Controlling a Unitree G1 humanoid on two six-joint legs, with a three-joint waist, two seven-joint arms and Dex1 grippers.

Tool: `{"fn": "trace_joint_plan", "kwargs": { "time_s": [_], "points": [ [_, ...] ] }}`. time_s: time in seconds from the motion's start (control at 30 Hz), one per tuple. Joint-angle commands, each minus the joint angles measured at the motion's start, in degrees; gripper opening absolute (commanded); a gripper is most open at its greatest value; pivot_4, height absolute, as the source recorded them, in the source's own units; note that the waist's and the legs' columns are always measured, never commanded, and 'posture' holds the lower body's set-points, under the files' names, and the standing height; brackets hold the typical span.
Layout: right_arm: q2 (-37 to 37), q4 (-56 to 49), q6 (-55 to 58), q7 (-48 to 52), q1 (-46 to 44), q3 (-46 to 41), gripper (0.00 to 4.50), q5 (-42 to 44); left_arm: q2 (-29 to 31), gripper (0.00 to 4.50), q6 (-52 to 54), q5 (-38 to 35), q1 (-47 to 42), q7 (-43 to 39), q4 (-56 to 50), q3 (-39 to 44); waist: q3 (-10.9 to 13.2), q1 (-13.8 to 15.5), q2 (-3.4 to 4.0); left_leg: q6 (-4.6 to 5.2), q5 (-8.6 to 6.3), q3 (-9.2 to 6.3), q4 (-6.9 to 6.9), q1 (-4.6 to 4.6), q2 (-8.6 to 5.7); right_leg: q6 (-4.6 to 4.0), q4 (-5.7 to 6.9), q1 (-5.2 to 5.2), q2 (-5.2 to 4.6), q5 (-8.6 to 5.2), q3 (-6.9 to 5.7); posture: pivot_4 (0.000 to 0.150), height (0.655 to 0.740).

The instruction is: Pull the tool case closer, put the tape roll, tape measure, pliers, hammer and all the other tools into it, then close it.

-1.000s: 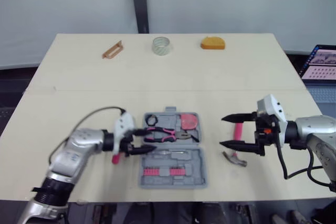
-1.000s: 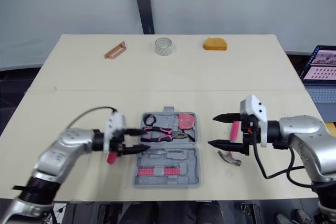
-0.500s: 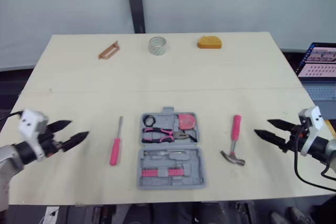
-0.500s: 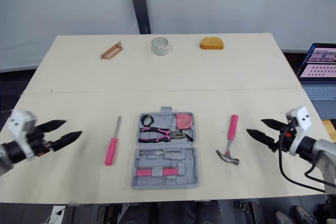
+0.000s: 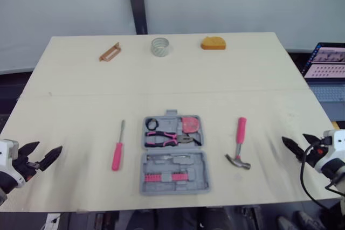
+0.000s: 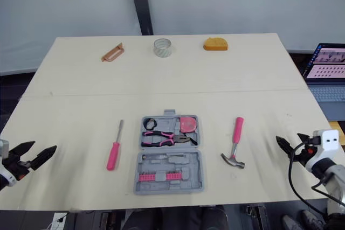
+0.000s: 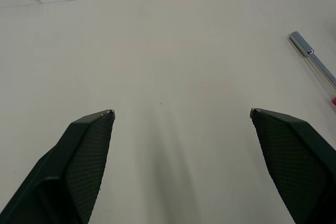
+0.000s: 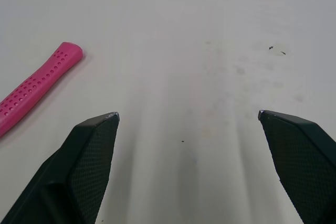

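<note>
Loading stage: the open tool case (image 5: 175,154) sits at 6 o'clock on the surface (image 5: 215,79), hammer (image 5: 240,144) at its 3, screwdriver (image 5: 118,146) at 9. Left gripper (image 5: 49,147) and right gripper (image 5: 294,139) gape wide, empty; next, probably grasp the hammer's handle with the right.

Pink tools, grey case, cream counter.

The counter (image 5: 226,84) in front of me is pale cream, plain but for one thin dark seam line. The tool case (image 5: 202,180) is flat grey, with a row of red bits (image 5: 164,176), pliers (image 5: 163,138) in pink and black, a rosy-pink round piece (image 5: 190,124) and a black loop (image 5: 153,123). The hammer (image 5: 240,143) has a hot-pink handle dotted with rows of little pits and a steel-grey head. The screwdriver (image 5: 118,146) has a pink handle and a silver shaft. The tape roll (image 5: 160,46) is pale, greenish-clear. There's an orange item (image 5: 213,43) and a copper-brown handle-shaped piece (image 5: 109,52). My jaws, both sides, are black, with a fine dotted grid on the pads (image 7: 86,156).
</note>
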Motion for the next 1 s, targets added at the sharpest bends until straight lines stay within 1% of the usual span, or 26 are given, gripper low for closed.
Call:
{"fn": "trace_joint_plan", "kwargs": {
  "time_s": [0.03, 0.13, 0.23, 0.3, 0.4, 0.47, 0.57, 0.67, 0.77, 1.0],
  "points": [
    [0.5, -8.6, 5.3, -2.0, 1.1, -1.9, 4.50, 3.8, 1.3, 4.44, -0.3, -0.7, -2.5, -0.9, -1.6, -2.3, 0.0, 0.1, 0.03, 0.00, 0.00, 0.00, 0.00, 0.00, 0.00, 0.00, 0.00, 0.00, 0.00, 0.00, 0.00, 0.150, 0.7400],
    [1.6, -16.7, 11.6, -5.9, 1.7, -1.2, 4.50, 5.4, 2.6, 4.44, 2.9, -2.2, -5.2, -2.9, -5.6, -6.3, 0.0, 0.1, 0.03, 0.00, 0.00, -0.01, 0.03, -0.01, 0.00, 0.00, 0.03, 0.00, 0.00, 0.00, 0.01, 0.150, 0.7400],
    [4.6, -30.0, 22.2, -15.1, 3.0, 2.1, 4.50, 5.9, 4.6, 4.44, 6.2, -2.6, -12.0, -6.8, -10.6, -15.6, 0.0, 0.5, 0.05, 0.00, 0.00, -0.05, 0.03, 0.00, 0.00, 0.00, 0.08, -0.01, 0.00, 0.00, 0.02, 0.150, 0.7400],
    [6.5, -34.9, 26.1, -19.0, 3.5, 2.2, 4.50, 6.7, 5.3, 4.44, 8.1, -3.0, -15.0, -8.3, -12.5, -19.4, 0.0, 0.8, 0.05, -0.03, 0.02, -0.09, 0.06, -0.01, 0.00, 0.00, 0.14, -0.02, 0.00, 0.00, 0.02, 0.150, 0.7400],
    [9.9, -42.7, 32.9, -25.6, 4.3, 2.9, 4.50, 7.8, 6.3, 4.44, 7.9, -0.8, -20.6, -12.5, -15.8, -28.8, 0.0, 0.8, 0.16, -0.02, -0.01, -0.03, 0.02, -0.01, -0.03, 0.00, 0.12, -0.06, 0.00, 0.00, 0.10, 0.150, 0.7400],
    [12.2, -46.6, 36.7, -30.3, 4.4, 3.6, 4.50, 7.6, 5.9, 4.44, 7.5, -0.5, -24.7, -15.1, -16.8, -33.8, 0.0, 0.8, 0.17, -0.02, -0.01, -0.02, -0.01, -0.03, -0.03, 0.00, 0.12, -0.12, 0.02, 0.00, 0.09, 0.150, 0.7400],
    [16.2, -52.4, 42.3, -35.8, 5.1, 6.0, 4.50, 7.7, 3.4, 4.44, 4.8, 0.5, -31.2, -19.1, -16.2, -40.9, 0.0, 0.8, 0.18, -0.04, 0.01, 0.01, 0.04, -0.04, -0.02, 0.00, 0.13, -0.12, 0.04, 0.00, 0.15, 0.150, 0.7400],
    [20.3, -56.3, 47.8, -41.1, 5.3, 7.0, 4.50, 7.7, 0.2, 4.44, 2.2, 2.1, -34.9, -21.2, -16.0, -46.3, 0.0, 0.8, 0.20, -0.04, 0.01, 0.02, 0.04, -0.03, -0.02, 0.00, 0.14, -0.13, 0.05, 0.00, 0.17, 0.150, 0.7400],
    [22.8, -58.0, 50.7, -44.6, 6.0, 8.5, 4.50, 6.0, -2.4, 4.44, -0.5, 3.7, -36.9, -22.2, -15.3, -49.7, 0.0, 0.8, 0.20, -0.02, 0.00, 0.02, 0.04, -0.06, -0.03, 0.00, 0.12, -0.13, 0.05, 0.00, 0.18, 0.150, 0.7400],
    [26.2, -58.7, 50.4, -48.7, 7.5, 13.7, 4.50, 0.8, -6.4, 4.44, -2.0, 5.3, -39.4, -22.3, -14.9, -53.3, 0.0, 0.6, 0.20, -0.02, 0.00, 0.04, 0.05, -0.06, -0.03, 0.00, 0.11, -0.15, 0.06, 0.00, 0.25, 0.150, 0.7400]
  ]
}}
